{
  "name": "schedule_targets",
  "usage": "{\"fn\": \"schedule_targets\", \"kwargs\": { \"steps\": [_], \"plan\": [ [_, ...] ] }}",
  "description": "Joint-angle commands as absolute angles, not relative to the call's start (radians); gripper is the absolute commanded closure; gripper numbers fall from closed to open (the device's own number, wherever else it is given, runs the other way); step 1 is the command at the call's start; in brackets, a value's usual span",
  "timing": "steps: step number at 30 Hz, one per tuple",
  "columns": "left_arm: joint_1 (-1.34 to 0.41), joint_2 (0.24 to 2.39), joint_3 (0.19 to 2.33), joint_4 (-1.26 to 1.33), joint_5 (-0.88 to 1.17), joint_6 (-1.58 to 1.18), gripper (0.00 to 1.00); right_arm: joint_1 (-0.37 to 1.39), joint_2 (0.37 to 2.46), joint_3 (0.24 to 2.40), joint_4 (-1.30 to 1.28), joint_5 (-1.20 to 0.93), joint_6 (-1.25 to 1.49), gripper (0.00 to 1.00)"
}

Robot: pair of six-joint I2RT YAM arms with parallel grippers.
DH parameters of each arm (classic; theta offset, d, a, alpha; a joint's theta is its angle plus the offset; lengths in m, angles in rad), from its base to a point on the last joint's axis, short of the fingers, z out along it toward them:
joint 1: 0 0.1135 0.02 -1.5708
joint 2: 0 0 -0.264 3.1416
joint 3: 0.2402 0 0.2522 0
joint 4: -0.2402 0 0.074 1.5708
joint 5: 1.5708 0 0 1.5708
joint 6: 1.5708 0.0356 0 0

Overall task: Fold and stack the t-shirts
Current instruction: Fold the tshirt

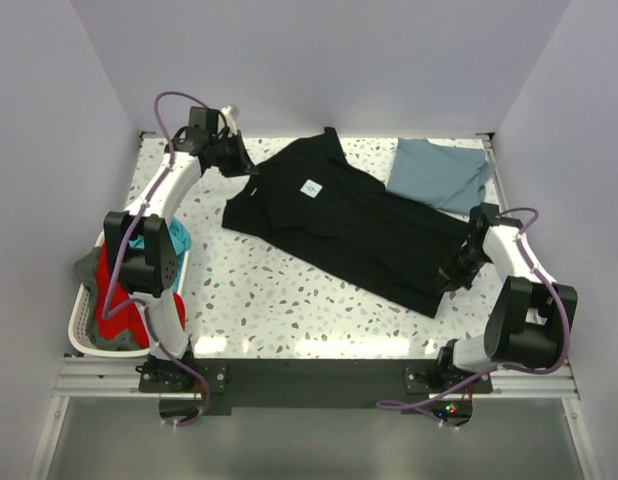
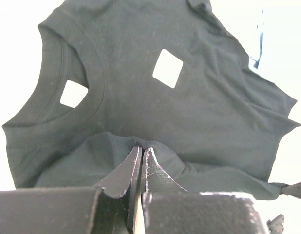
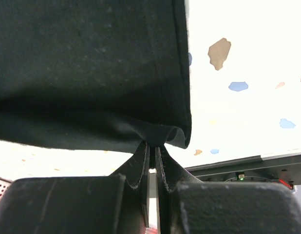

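The black t-shirt point(image 1: 349, 225) lies spread diagonally across the table, with its small white neck label point(image 1: 311, 187) facing up. My left gripper point(image 1: 239, 160) is shut on the shirt's shoulder edge at the far left; in the left wrist view the fingertips point(image 2: 141, 150) pinch a ridge of black cloth point(image 2: 199, 112). My right gripper point(image 1: 455, 272) is shut on the shirt's hem at the near right; in the right wrist view point(image 3: 152, 145) the black cloth point(image 3: 92, 63) hangs from its closed tips. The slate-blue t-shirt point(image 1: 441, 173) lies folded at the far right corner.
A white laundry basket point(image 1: 84, 330) with red, teal and grey clothes stands off the table's left edge beside the left arm. The speckled tabletop point(image 1: 269, 300) shows in front of the black shirt. White walls close in the back and sides.
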State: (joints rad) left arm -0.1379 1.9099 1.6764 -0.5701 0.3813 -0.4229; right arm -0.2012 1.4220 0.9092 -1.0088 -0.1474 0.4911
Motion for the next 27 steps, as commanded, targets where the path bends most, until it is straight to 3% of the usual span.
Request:
{"fn": "schedule_targets", "kwargs": {
  "steps": [1,24,26,27],
  "plan": [
    [-0.140,1.936,1.747,-0.492,0.406,-0.451,1.00,-0.224,1.434,0.948,-1.017,-0.120,0.454,1.00],
    [-0.146,2.059,1.874,-0.477,0.402,-0.451,0.99,-0.256,1.512,1.014,-0.963,-0.086,0.482,1.00],
    [-0.147,2.068,1.882,-0.463,0.411,-0.456,0.82,-0.255,1.511,1.019,-0.939,-0.095,0.505,1.00],
    [-0.147,2.072,1.888,-0.456,0.422,-0.457,0.57,-0.256,1.502,1.023,-0.928,-0.103,0.512,0.96]
  ]
}}
